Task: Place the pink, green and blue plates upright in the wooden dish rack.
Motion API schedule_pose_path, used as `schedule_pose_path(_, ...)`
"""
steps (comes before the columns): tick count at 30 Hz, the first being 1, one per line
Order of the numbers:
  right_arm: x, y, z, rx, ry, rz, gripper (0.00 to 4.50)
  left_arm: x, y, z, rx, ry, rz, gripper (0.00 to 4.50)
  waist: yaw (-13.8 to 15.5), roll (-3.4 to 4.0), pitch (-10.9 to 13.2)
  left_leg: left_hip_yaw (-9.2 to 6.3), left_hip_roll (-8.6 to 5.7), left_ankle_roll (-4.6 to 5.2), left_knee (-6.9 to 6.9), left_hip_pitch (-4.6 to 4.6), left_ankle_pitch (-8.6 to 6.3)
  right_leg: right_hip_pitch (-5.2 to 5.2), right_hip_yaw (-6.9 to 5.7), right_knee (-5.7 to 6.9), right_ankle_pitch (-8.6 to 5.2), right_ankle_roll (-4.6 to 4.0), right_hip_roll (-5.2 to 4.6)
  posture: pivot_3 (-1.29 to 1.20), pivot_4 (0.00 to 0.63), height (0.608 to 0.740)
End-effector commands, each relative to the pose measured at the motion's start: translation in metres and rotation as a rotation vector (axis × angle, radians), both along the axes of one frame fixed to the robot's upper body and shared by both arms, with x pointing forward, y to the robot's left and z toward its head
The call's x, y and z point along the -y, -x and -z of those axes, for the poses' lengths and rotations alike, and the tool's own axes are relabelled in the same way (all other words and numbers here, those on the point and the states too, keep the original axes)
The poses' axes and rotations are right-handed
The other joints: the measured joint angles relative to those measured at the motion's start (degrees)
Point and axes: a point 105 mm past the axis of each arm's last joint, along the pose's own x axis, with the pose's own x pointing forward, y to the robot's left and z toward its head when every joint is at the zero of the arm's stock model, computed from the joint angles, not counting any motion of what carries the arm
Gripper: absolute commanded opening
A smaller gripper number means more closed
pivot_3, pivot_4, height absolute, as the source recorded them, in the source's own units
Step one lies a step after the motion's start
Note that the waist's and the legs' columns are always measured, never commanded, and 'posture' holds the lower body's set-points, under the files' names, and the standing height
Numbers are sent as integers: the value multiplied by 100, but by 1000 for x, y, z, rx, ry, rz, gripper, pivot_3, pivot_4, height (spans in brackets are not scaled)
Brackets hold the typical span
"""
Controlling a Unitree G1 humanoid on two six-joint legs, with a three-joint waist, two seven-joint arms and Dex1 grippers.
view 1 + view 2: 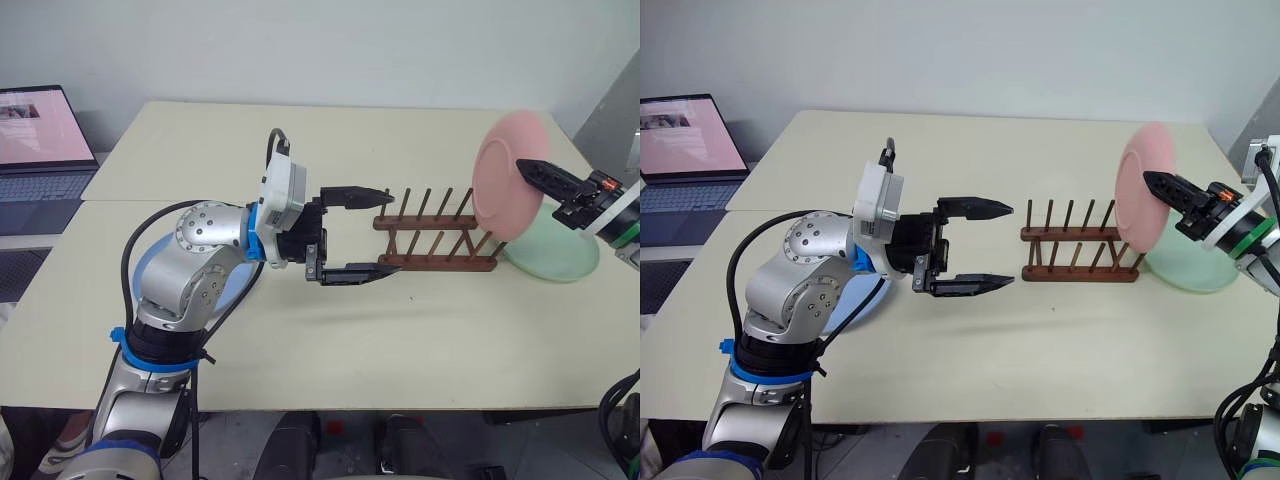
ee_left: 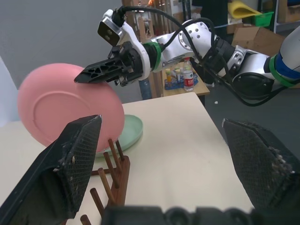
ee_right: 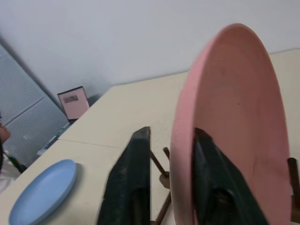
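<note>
Left eye view, nearest first: the left gripper (image 1: 366,233) hovers just short of the near end of the wooden dish rack (image 1: 437,240), its 2 black fingers spread wide and level with nothing between them. Partly hidden behind that arm, the blue plate (image 3: 43,191) lies flat on the table (image 1: 300,330). The rack itself stands on the tabletop with its 2 rows of upright pegs, all of them bare except at the far end.

At that far end the pink plate (image 1: 510,174) stands on edge, its lower rim down among the last pegs and its face turned toward the rack. The right gripper (image 1: 545,178) reaches in from the right; in the right wrist view its fingers (image 3: 131,178) straddle the plate's rim, one on each side, with a visible gap on the near side. I judge the grip is loosening, but whether the plate is fully let go I cannot tell. Just beyond, the green plate (image 1: 560,255) lies flat, touching or nearly touching the rack's end.

To finish this step well, the fingers should part only once the rim sits between 2 pegs, then back away straight along the plate's plane so neither finger drags it over. The plate may otherwise topple onto the green one.
</note>
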Motion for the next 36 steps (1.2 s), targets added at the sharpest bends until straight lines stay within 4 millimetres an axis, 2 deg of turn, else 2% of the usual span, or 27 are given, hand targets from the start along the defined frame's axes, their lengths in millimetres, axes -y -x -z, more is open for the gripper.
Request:
schedule_pose_path(1,14,7,-13,57,92,67,2502,0,5,-12,70,16,6,4500,1,0,0,0,0,0,0,0,0,0,0,0,0,0,0,0,150,740)
schedule_pose_path(6,28,15,-22,116,203,135,4291,0,5,-13,68,17,2,4500,9,0,0,2,0,1,-2,-1,-1,0,1,-5,0,1,0,0,150,740)
schedule_pose_path(7,30,17,-27,135,217,143,4467,-1,5,-12,67,17,2,4500,1,0,0,3,0,1,-2,-1,-1,-1,2,-5,0,1,0,0,150,740)
schedule_pose_path(11,34,34,-41,190,312,117,4467,-2,4,-12,49,-4,-4,4500,-6,2,0,3,1,1,-2,0,-1,-2,0,-2,-1,2,1,0,150,740)
schedule_pose_path(13,36,44,-35,159,447,84,4467,-1,7,-14,21,-17,1,4500,-2,1,0,1,1,1,-4,-1,-1,-2,-1,-4,-1,3,2,0,150,740)
schedule_pose_path(18,45,60,2,38,774,11,4467,6,9,-14,32,-92,-2,4500,17,1,0,3,1,3,-4,-1,-3,4,-1,-15,-16,28,1,0,150,740)
schedule_pose_path(22,57,60,41,-50,1064,-26,4467,24,11,-22,74,-87,2,4500,17,2,0,6,1,3,2,3,-2,7,2,-15,-24,18,1,0,150,740)
schedule_pose_path(28,69,41,92,-128,1299,-46,4467,47,11,-22,130,-131,6,4500,-34,8,-4,15,2,3,2,8,-1,5,8,-13,-21,18,-2,0,150,740)
schedule_pose_path(36,72,3,121,-166,1337,-5,4467,58,12,-20,164,-138,26,4500,-89,7,-2,15,3,2,-1,6,-1,0,6,-10,-5,45,1,0,150,740)
